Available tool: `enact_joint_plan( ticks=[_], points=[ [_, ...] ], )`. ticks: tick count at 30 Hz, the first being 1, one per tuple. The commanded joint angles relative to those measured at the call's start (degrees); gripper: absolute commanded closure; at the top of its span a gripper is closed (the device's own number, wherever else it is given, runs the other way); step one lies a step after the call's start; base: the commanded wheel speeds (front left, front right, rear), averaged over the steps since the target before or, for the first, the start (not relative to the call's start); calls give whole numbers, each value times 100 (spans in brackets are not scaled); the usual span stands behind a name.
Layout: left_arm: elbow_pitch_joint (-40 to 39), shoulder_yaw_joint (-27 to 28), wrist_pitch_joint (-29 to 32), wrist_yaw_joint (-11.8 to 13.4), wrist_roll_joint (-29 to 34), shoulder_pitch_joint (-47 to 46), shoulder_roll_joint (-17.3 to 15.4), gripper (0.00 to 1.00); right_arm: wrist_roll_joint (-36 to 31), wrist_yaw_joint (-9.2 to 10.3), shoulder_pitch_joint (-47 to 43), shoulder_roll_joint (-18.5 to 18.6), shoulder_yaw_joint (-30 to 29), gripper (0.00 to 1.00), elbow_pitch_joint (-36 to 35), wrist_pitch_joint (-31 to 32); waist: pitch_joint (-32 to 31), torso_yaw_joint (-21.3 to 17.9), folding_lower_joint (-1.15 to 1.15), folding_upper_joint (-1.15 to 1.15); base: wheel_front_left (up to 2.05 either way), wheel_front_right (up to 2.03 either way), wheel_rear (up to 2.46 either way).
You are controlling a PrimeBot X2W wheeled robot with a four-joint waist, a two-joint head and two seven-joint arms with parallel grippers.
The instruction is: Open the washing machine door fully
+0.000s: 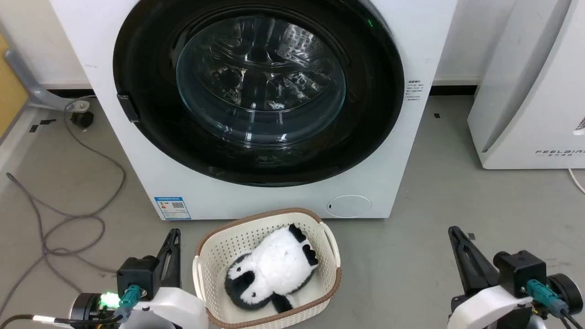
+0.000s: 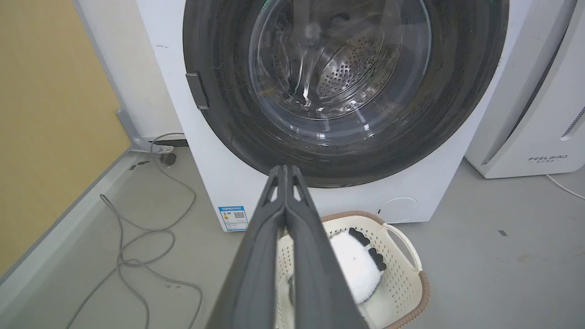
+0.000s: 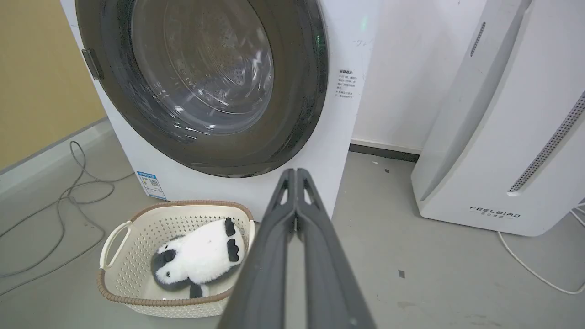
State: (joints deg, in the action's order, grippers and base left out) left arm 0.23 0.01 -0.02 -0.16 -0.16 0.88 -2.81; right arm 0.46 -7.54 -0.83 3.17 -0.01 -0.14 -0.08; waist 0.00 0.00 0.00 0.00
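- The left gripper [image 2: 285, 170] and the right gripper [image 3: 296, 172] are both seen pressed together; nothing is held or touched.
- The door [image 1: 259, 87], glossy black around clear glass, is shut flat on the washer [image 1: 274, 201], well apart from them.

A grey floor [image 1: 434, 205] carries a white washing machine [image 1: 256, 201], which stands against the back wall. Just in front of the washing machine sits a cream basket [image 1: 215, 256] with a brown rim. To the washing machine's left, a grey cable [image 1: 124, 176] loops loosely across the floor past a black caster [image 1: 82, 119]. To its right stands a white appliance [image 1: 525, 114], with a thin white cord [image 1: 576, 180] beside it.
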Motion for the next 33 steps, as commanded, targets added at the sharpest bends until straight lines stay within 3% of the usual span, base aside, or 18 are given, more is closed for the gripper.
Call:
enact_joint_plan(
  ticks=[1,27,28,33],
  points=[
    [-23,-1,2,16,16,-88,-7,100,-46,5,83,-29,1,100,14,8,0,0,0,0,0,0,0],
    [-23,-1,2,16,16,-88,-7,100,-46,5,83,-29,1,100,14,8,0,0,0,0,0,0,0],
    [0,0,0,0,0,0,0,0,0,0,0,0,-2,0,0,0,0,0,0,0,0,0,0],
    [8,-16,-25,3,-4,5,1,0,19,0,-14,1,-6,0,0,-24,1,0,0,0,0,0,0]
  ],
)
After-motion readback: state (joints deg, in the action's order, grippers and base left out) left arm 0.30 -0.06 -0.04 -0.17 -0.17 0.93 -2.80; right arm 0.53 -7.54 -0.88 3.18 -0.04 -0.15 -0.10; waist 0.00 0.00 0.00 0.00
